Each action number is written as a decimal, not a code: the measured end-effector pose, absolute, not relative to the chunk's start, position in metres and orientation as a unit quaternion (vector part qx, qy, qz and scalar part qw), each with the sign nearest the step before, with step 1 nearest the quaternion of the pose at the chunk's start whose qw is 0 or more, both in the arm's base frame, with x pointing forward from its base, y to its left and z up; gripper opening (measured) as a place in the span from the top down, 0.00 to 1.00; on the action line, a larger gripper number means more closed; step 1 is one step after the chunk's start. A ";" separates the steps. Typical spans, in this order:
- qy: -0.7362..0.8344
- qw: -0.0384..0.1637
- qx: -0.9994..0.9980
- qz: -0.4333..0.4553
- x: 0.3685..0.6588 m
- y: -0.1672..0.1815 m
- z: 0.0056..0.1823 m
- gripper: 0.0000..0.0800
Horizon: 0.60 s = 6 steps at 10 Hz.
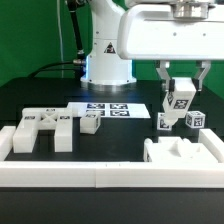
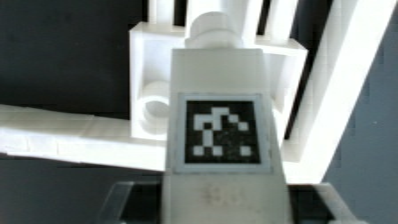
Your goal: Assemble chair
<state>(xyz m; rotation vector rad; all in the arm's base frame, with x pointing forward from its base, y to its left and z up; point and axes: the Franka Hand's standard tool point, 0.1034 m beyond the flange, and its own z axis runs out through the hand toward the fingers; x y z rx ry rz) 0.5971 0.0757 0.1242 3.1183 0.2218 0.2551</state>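
Right now the gripper (image 1: 183, 92) is clamping a long white chair post (image 1: 182, 102) between its 2 fingers, so the jaws are standing closed on that part. In the exterior view the post is hanging on the exterior view's right, lifted off the black table (image 1: 125, 140), with its square black-and-white tag facing the camera. Just below it, 2 small tagged blocks (image 1: 166, 122) are sitting on the table, 1 to each side of the post; whether the post is touching either of them cannot be told.

In the wrist view the chair post (image 2: 222, 130) is filling the middle of the picture, tag towards the lens, and a white part with a round hole (image 2: 157, 95) is lying blurred behind it.

Nearer the exterior camera, a chunky notched white piece (image 1: 180, 152) is resting against the long border rail (image 1: 90, 176). On the exterior view's left, an H-shaped chair part (image 1: 45, 128) bearing several tags is lying flat, and 1 small block (image 1: 90, 124) is sitting just beside it. The marker board (image 1: 105, 107) is lying behind these, in front of the robot base (image 1: 105, 55).
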 end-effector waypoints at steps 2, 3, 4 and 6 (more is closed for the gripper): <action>0.071 0.002 0.994 0.081 0.598 0.077 0.125 0.64; 0.075 0.000 0.994 0.080 0.602 0.086 0.132 0.64; 0.074 -0.004 0.994 0.079 0.608 0.096 0.137 0.64; 0.077 -0.009 0.993 0.084 0.630 0.126 0.142 0.64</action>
